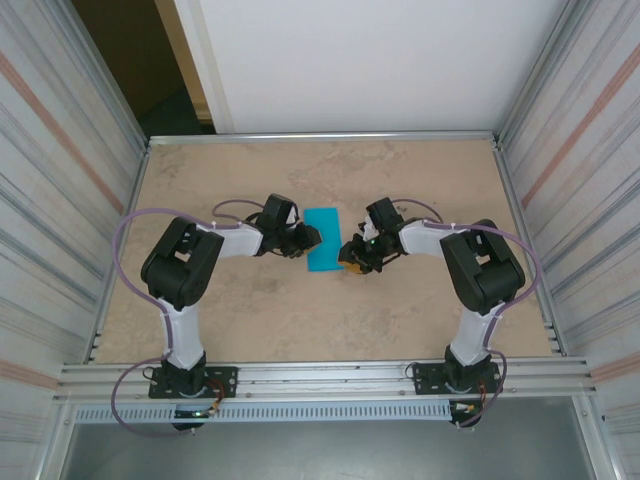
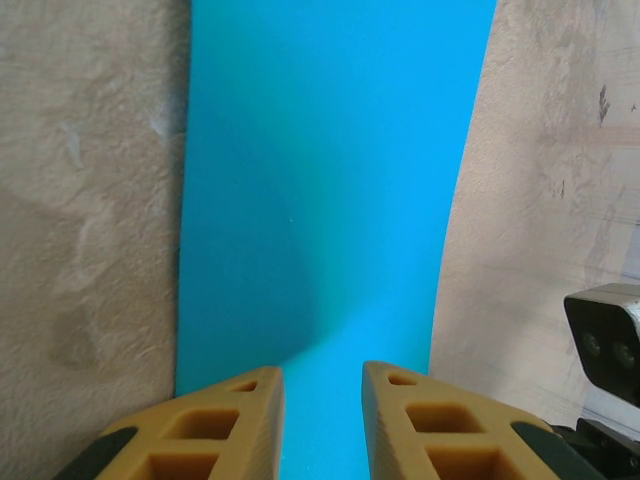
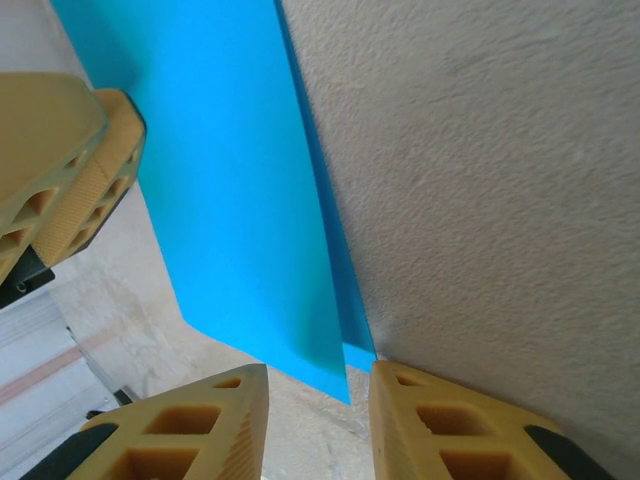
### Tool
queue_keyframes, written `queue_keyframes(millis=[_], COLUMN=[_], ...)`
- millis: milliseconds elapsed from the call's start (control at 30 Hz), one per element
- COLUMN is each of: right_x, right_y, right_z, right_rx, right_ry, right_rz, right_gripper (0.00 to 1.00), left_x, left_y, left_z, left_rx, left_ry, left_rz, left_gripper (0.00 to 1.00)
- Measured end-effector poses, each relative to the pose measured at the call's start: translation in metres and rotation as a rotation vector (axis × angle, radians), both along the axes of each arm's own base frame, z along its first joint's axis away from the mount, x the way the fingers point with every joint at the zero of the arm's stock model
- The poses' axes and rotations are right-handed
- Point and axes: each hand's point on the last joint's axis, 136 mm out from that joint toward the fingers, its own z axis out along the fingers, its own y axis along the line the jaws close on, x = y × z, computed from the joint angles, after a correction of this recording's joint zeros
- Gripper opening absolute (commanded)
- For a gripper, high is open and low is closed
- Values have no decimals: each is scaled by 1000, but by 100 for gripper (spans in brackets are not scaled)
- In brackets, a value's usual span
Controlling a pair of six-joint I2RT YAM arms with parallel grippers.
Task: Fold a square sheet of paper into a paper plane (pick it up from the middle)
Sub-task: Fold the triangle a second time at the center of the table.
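The square sheet of paper (image 1: 322, 240), folded to a narrow teal-blue rectangle, lies on the mottled beige table (image 1: 250, 320) between the two grippers. From overhead, the left gripper (image 1: 306, 240) is set at the sheet's left long edge and the right gripper (image 1: 352, 258) at its near right corner. The fingertips of both are masked there by the dark gripper bodies.

From the left wrist, the left gripper (image 2: 322, 372) is shown with its tan fingers (image 2: 225, 420) narrowly parted and nothing visibly clamped. The sheet is seen in the gap and stretches straight ahead of the tips to the top of the frame, where it is cut off. Its edge ahead of the finger on the picture's right is bowed, and a shadow is cast on the paper just ahead of the tips. Whether the pads touch the sheet cannot be told. A dark grey camera housing (image 2: 605, 340) is cut off at the frame edge beside that finger.

From the right wrist, the right gripper (image 3: 318, 372) is shown with its fingers (image 3: 200, 425) narrowly apart. The sheet's corner, two layers apparently slightly offset, is placed just at the mouth of the gap, unpinched. A darker strip is seen along the sheet's edge, and whether it is lower layer or shadow cannot be made out. The left gripper's ribbed fingers (image 3: 70, 170) are seen ahead and to the left of the tips, cropped by the frame.
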Motion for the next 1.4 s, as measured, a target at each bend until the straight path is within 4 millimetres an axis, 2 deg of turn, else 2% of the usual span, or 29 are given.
queue_keyframes(millis=[533, 867, 1033, 1200, 1400], right_x=[16, 18, 17, 13, 9], right_y=[5, 4, 0, -8, -13], right_z=[3, 4, 3, 1, 9], right_rx=[42, 54, 48, 30, 27], right_ry=[-20, -5, 9, 40, 37], right_rz=[-51, -70, -77, -85, -77], right_gripper=[21, 3, 0, 0, 0], left_x=[1, 0, -1, 5, 16], left_y=[0, -1, -2, -5, -11], left_z=[0, 1, 2, 10, 24], left_rx=[-2, -9, -22, -25, -31], left_ry=[-1, 1, 7, -21, -60], left_rz=[1, -2, -13, -33, -48], left_gripper=[28, 28, 28, 25, 23])
